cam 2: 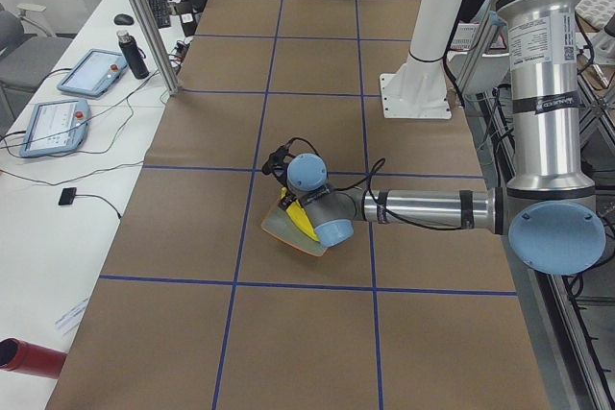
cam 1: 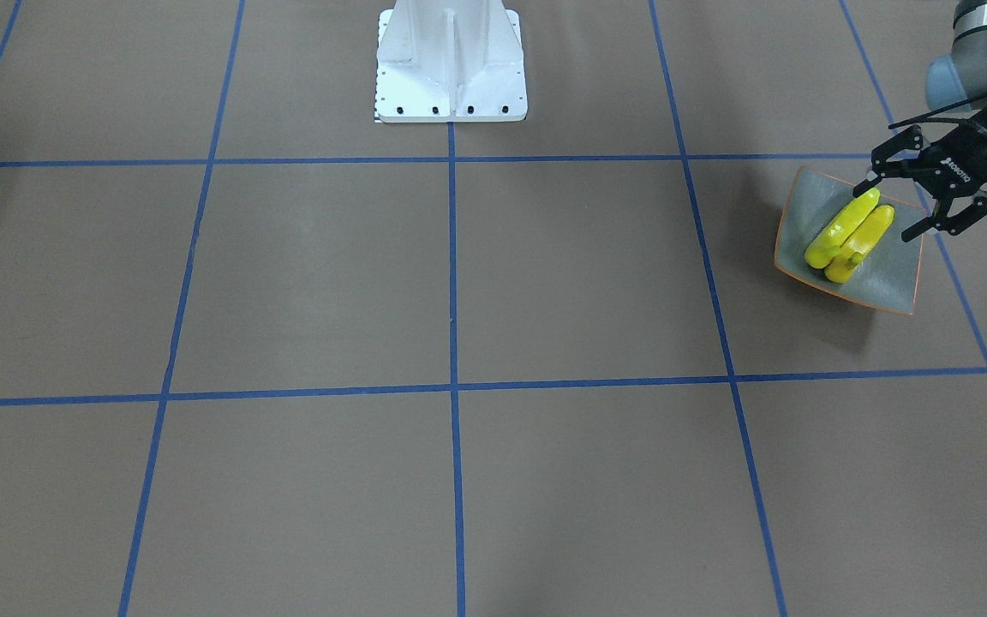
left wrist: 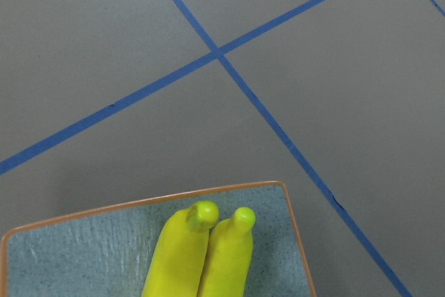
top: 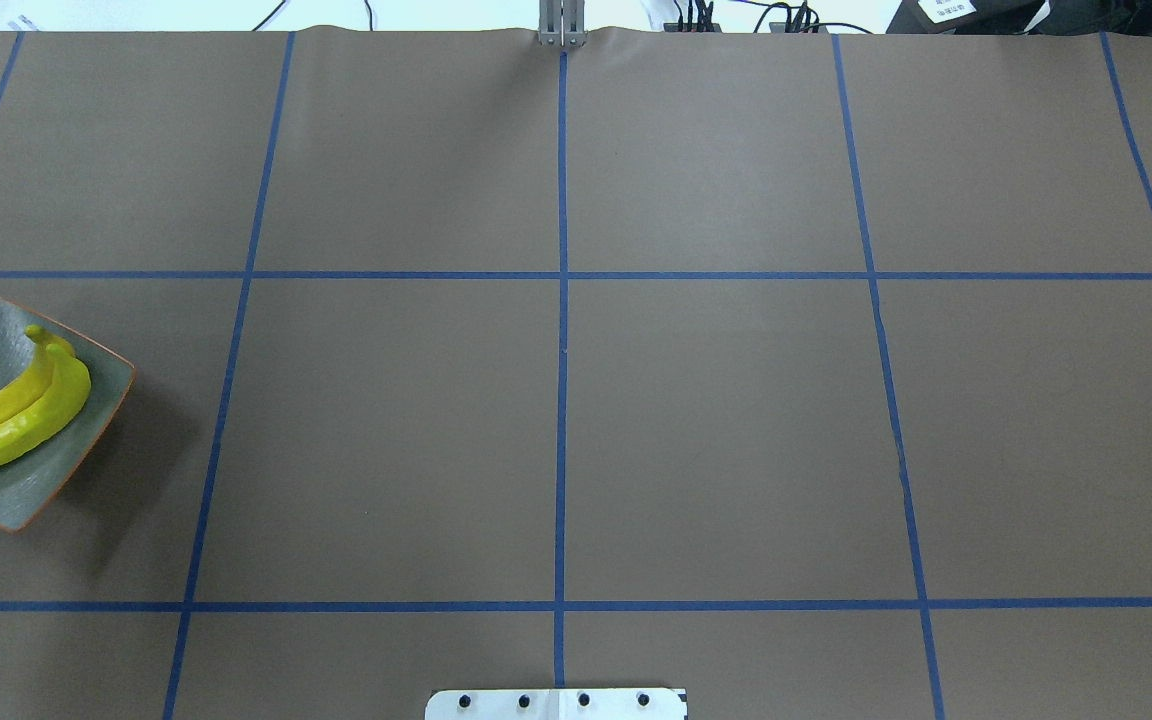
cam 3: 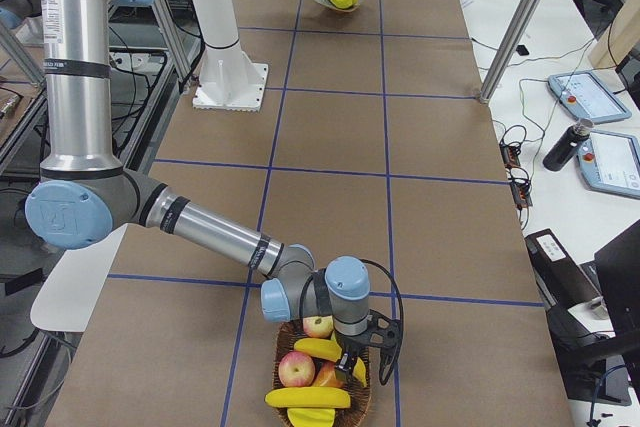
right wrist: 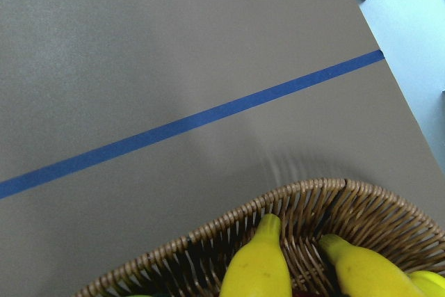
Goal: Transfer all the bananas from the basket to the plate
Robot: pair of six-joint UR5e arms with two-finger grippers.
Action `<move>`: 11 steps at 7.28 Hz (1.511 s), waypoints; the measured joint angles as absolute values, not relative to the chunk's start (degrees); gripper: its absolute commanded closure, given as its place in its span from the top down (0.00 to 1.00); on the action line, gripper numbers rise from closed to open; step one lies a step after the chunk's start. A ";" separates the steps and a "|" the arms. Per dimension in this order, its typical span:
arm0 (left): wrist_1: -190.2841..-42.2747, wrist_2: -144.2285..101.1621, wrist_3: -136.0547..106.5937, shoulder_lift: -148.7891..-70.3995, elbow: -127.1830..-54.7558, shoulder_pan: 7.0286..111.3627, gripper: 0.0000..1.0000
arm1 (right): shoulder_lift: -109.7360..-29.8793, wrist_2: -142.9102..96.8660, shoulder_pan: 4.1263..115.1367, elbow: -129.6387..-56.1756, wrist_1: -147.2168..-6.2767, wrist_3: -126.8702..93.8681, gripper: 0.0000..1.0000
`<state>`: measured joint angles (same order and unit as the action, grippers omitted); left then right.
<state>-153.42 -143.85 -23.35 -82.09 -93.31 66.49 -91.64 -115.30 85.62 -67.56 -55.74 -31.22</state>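
Observation:
The grey plate (cam 1: 879, 283) with its orange rim lies at the table's left end and holds two yellow bananas (cam 1: 852, 236) side by side. My left gripper (cam 1: 892, 208) hovers open just over their stem-side ends, holding nothing. From overhead, the plate (top: 31, 490) and bananas (top: 21, 410) sit at the left edge. The left wrist view shows the banana tips (left wrist: 208, 241) on the plate (left wrist: 83, 241). At the table's other end, the wicker basket (cam 3: 362, 402) holds several more bananas (cam 3: 308, 398). My right gripper (cam 3: 360, 359) reaches down into it; I cannot tell its state. The right wrist view shows the basket rim (right wrist: 313, 196) and bananas (right wrist: 257, 273).
The white robot base (cam 1: 451, 68) stands at the middle of the near table edge. Apples (cam 3: 297, 369) share the basket with the bananas. A side bench carries tablets (cam 2: 91, 72) and a dark bottle (cam 2: 135, 55). A red cylinder (cam 2: 29, 357) lies off the table's corner.

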 measured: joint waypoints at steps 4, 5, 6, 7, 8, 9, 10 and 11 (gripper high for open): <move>-153.29 -143.88 -23.38 -83.05 -92.42 66.45 1.00 | -91.74 -113.64 84.11 -69.30 -55.72 -31.92 0.00; -153.29 -143.88 -23.38 -83.83 -91.42 66.45 1.00 | -92.00 -112.08 84.17 -71.06 -55.87 -31.15 0.00; -153.28 -143.88 -23.38 -84.61 -90.40 66.45 1.00 | -92.34 -110.20 84.56 -72.80 -56.12 -29.42 0.00; -153.26 -143.90 -23.42 -85.10 -89.78 66.45 1.00 | -92.53 -108.93 85.89 -73.87 -56.32 -26.14 0.00; -153.22 -143.96 -23.77 -85.40 -89.59 66.45 1.00 | -92.30 -108.39 87.85 -74.76 -56.58 -22.60 0.00; -153.23 -144.09 -26.38 -86.12 -90.12 66.44 1.00 | -91.33 -108.31 89.14 -76.66 -58.65 -20.77 0.00; -153.25 -144.18 -31.17 -87.85 -90.95 66.44 1.00 | -89.59 -108.44 89.64 -79.96 -63.69 -20.35 0.00; -153.22 -144.15 -36.72 -90.80 -91.30 66.42 1.00 | -87.39 -109.09 89.82 -84.15 -70.61 -20.34 0.00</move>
<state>-153.22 -144.15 -36.72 -90.80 -91.30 66.42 -87.39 -109.09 89.82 -84.15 -70.61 -20.34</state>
